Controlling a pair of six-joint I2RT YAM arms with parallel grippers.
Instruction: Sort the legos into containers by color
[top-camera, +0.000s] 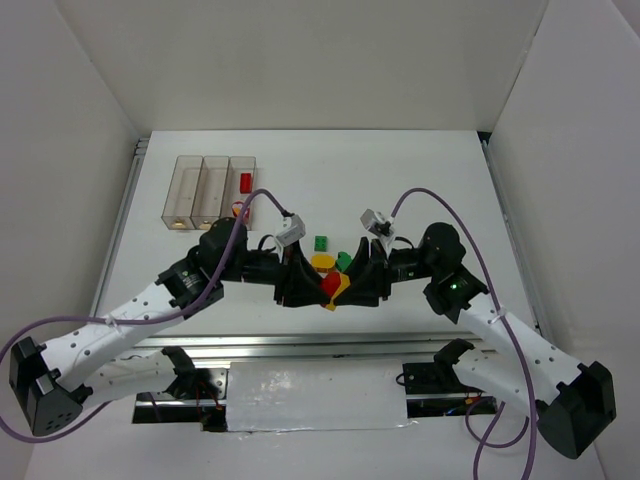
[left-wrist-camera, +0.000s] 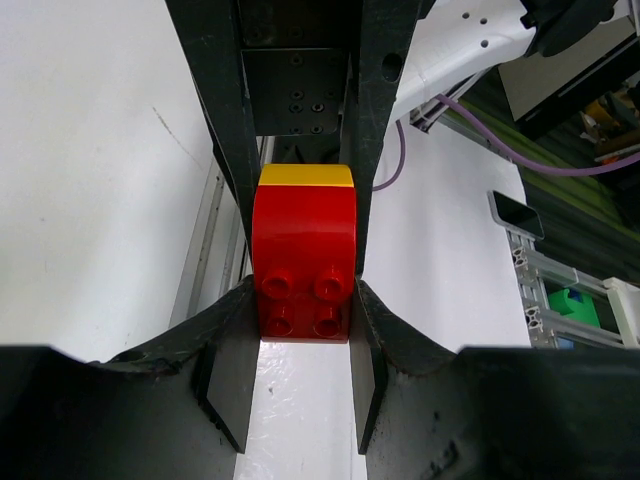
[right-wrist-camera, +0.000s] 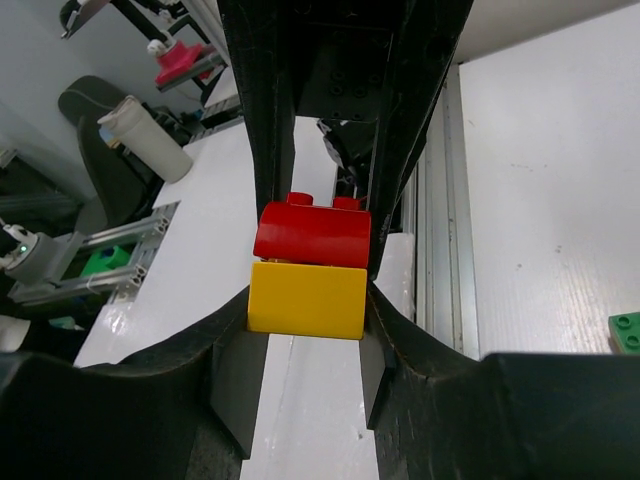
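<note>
- Top view: left gripper (top-camera: 303, 287) and right gripper (top-camera: 358, 285) meet nose to nose near the front of the table (top-camera: 450, 200). The red brick (top-camera: 330, 284) and yellow brick (top-camera: 342, 293) sit between them. Jaw state is not readable from here.
- Top view: the containers (top-camera: 210, 188) stand side by side at far left, with a red piece (top-camera: 246, 182) in the rightmost bin. A green brick (top-camera: 320, 242), a second green brick (top-camera: 344, 260) and a rounded yellow piece (top-camera: 322, 261) lie loose just beyond the grippers.
- Left wrist view: the left gripper (left-wrist-camera: 305, 320) is pinched on the red brick (left-wrist-camera: 305, 255), pads touching both flat sides at the studded end. The yellow brick (left-wrist-camera: 305, 176) is joined to its far end, flanked by the other arm's fingers.
- Right wrist view: the right gripper (right-wrist-camera: 307, 320) is clamped on the yellow brick (right-wrist-camera: 307, 298) across its flat sides. The red brick (right-wrist-camera: 312, 232) is seated against it.
- Handling, as a judgement: the plastic looks rigid, light and glossy, so it should not deform but may slip under a pull.
- The joint is probably a friction fit. Grip the flat parallel sides close to the seam and avoid the red brick's rounded face.
</note>
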